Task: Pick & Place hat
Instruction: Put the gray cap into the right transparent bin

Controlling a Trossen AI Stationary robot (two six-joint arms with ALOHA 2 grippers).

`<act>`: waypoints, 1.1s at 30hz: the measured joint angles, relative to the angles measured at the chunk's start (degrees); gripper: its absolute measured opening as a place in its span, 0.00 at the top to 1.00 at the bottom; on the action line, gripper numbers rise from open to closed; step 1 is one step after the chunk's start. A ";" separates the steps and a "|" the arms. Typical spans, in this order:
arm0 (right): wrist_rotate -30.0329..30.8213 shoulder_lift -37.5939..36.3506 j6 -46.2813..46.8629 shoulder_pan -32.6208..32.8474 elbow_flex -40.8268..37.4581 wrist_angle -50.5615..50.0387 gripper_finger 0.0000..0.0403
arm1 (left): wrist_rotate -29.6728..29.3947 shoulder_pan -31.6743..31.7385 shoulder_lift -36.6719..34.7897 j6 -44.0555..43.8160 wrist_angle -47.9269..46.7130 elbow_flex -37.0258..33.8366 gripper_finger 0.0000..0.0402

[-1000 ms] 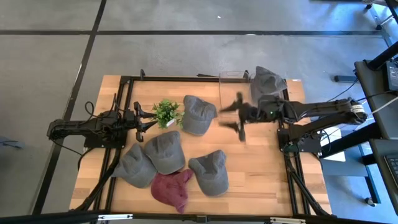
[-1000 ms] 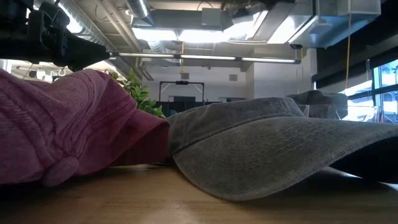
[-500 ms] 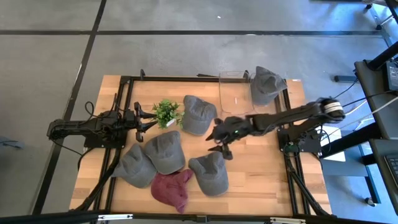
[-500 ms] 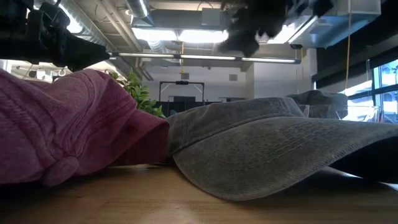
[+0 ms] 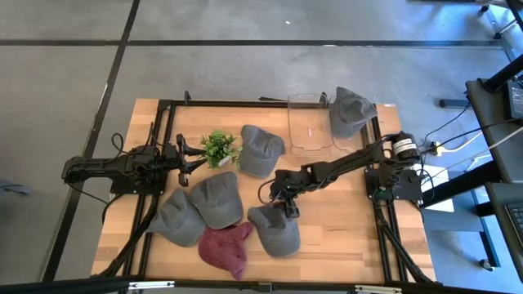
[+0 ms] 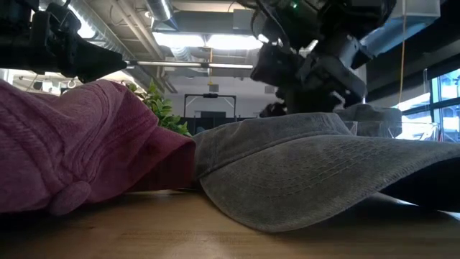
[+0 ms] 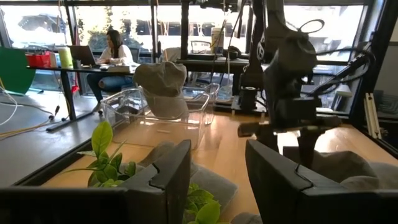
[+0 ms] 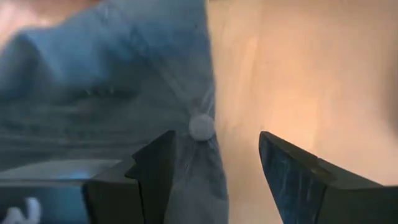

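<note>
My right gripper (image 5: 284, 198) hung with its jaws wide, just above the crown of a grey cap (image 5: 275, 227) lying directly beneath me on the table (image 5: 343, 237). In my wrist view the cap's top button (image 8: 201, 126) sat between my fingers (image 8: 151, 163), nearer one of them, with bare wood under the other. I judged the cap light and soft: the cloth would fold and bunch under a pinch, while the brim would stay stiffer. The button seam looked the best hold, gathering a ridge of fabric there. The clear bin (image 5: 309, 122) lay well away, back toward my base. My left gripper (image 5: 186, 157) waited apart, open, beside the plant (image 5: 217, 148).
</note>
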 joint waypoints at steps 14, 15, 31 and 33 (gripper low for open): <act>4.90 9.17 -5.70 4.38 7.98 -7.23 0.52 | -0.02 -0.02 0.00 0.11 -0.02 -0.01 0.63; 4.66 9.39 -5.60 4.38 8.21 -7.77 0.56 | -0.04 0.00 0.00 0.10 -0.01 -0.01 0.63; 10.14 4.37 -4.95 4.27 10.93 -19.83 0.88 | -0.02 -0.01 0.01 0.11 -0.01 -0.01 0.63; 12.72 1.38 -5.19 4.27 11.74 -23.02 0.88 | 0.01 -0.02 0.14 0.06 0.00 0.01 0.63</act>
